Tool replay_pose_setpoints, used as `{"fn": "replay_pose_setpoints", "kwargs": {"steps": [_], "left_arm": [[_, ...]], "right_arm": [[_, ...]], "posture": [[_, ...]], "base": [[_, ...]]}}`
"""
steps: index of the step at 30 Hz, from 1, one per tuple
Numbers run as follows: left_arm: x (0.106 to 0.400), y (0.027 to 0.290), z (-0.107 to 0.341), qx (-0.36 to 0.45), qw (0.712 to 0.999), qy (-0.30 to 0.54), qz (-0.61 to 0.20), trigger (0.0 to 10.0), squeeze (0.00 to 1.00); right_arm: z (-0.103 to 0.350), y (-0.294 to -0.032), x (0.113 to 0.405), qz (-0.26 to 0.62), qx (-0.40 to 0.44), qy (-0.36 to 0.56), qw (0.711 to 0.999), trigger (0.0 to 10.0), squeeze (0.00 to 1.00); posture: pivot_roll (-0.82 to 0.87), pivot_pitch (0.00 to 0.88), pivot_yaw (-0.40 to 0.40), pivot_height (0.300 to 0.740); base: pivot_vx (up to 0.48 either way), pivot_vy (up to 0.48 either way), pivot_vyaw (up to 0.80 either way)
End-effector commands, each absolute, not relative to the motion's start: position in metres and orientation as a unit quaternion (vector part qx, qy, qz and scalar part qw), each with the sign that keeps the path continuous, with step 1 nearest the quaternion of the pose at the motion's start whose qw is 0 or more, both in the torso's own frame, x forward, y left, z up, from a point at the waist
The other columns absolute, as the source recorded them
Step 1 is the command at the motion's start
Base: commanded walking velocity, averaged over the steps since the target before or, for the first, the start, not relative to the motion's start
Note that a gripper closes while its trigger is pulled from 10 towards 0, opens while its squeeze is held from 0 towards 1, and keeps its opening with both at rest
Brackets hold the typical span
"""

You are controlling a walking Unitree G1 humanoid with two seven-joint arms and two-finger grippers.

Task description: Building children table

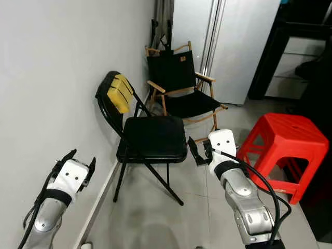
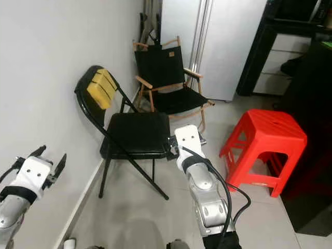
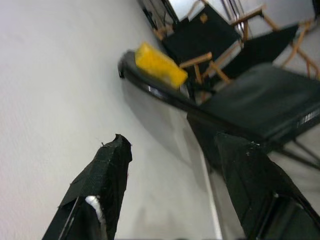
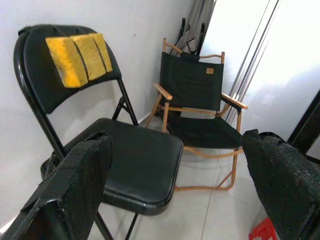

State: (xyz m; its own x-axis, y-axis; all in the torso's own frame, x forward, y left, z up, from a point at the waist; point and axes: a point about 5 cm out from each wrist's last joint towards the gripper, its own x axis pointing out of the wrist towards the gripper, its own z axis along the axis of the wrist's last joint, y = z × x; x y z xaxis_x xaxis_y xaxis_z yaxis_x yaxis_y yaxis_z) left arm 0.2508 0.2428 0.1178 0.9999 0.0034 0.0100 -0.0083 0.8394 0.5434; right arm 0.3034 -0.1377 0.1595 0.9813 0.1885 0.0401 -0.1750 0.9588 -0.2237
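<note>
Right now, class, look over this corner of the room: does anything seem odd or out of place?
Yes: yellow sponge-like pads lie across the backrest of the black folding chair by the wall, an unusual place for them. The wooden-armed chair and red stool stand upright and look normal.

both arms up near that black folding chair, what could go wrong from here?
1. The right gripper, open, hovers beside the front corner of the black folding chair; moving forward could knock the seat and shove the chair toward the wall.
2. The left gripper, open, is close to that wall and may scrape it.
3. The red plastic stool stands near the right arm; a wide swing could hit it.
</note>
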Motion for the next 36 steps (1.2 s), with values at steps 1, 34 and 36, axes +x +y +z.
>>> {"fn": "replay_pose_setpoints", "kwargs": {"steps": [1, 34, 36], "left_arm": [[0.249, 0.249, 0.113, 0.294, 0.956, 0.015, 0.011, 10.0, 0.00], [0.242, 0.293, 0.103, 0.346, 0.926, 0.103, 0.109, 10.0, 0.00], [0.241, 0.298, 0.102, 0.353, 0.923, 0.108, 0.111, 10.0, 0.00]], "right_arm": [[0.163, -0.136, 0.303, 0.102, -0.105, -0.042, 0.988, 10.0, 0.00], [0.163, -0.129, 0.296, 0.145, -0.101, -0.035, 0.984, 10.0, 0.00], [0.163, -0.128, 0.296, 0.148, -0.102, -0.035, 0.983, 10.0, 0.00]], "posture": [[-0.07, 0.000, -0.029, 0.591], [-0.07, 0.000, -0.030, 0.501], [-0.07, 0.000, -0.029, 0.496]], "base": [[0.000, 0.000, 0.00], [0.000, 0.000, 0.00], [0.000, 0.000, 0.00]]}}
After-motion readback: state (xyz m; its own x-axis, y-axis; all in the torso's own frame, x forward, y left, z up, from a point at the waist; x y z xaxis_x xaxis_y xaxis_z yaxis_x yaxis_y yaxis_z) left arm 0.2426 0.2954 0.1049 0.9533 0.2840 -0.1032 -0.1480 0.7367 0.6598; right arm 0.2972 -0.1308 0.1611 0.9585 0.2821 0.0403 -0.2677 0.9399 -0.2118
